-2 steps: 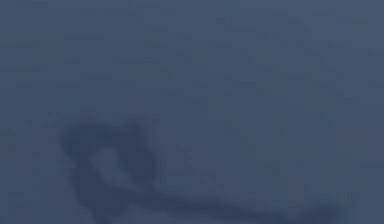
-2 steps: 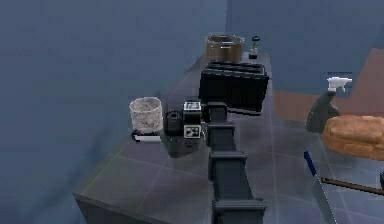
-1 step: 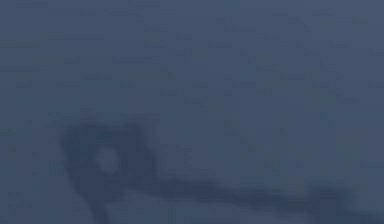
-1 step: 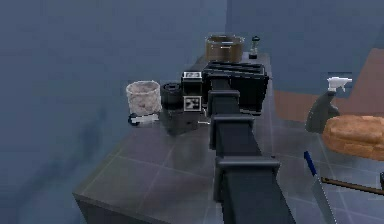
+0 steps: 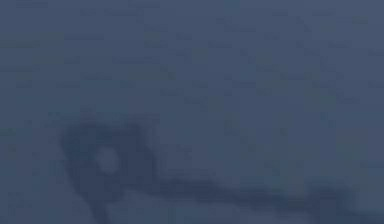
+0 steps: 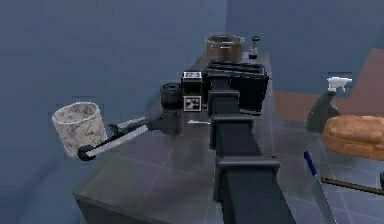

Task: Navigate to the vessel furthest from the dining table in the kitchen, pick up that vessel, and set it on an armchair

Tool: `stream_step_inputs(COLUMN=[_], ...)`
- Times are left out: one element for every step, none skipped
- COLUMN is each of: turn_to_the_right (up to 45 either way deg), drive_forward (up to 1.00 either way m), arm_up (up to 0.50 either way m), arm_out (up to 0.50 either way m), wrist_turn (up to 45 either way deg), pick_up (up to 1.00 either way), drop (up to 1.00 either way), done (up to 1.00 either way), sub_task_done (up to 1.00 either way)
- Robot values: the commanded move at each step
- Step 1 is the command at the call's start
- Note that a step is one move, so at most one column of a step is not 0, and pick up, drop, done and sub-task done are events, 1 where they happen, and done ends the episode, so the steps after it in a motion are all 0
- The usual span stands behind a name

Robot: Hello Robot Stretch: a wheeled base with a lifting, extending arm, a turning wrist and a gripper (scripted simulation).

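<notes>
Marbled vessel point(image 6: 80, 125) is held aloft at nine o'clock by the tool point(image 6: 95, 146), its spread untellable; armchair delivery is judged next.

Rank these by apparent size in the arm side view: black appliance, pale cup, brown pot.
1. black appliance, largest.
2. pale cup, close behind; possibly nearer the camera, so unsure.
3. brown pot, smallest, partly hidden.
</notes>
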Motion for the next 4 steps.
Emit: stream_step_inputs(turn_to_the_right=[0.0, 0.0, 0.0, -45.0], drive_forward=[0.0, 0.0, 0.0, 0.0], arm_up=[0.0, 0.0, 0.0, 0.0], arm_out=[0.0, 0.0, -0.22, 0.0], wrist_turn=[-45.0, -12.0, 0.0, 0.0], pick_up=[0.0, 0.0, 0.0, 0.0], drop=[0.0, 0.0, 0.0, 0.0], done=[0.0, 0.0, 0.0, 0.0], sub_task_done=[0.0, 0.0, 0.0, 0.0])
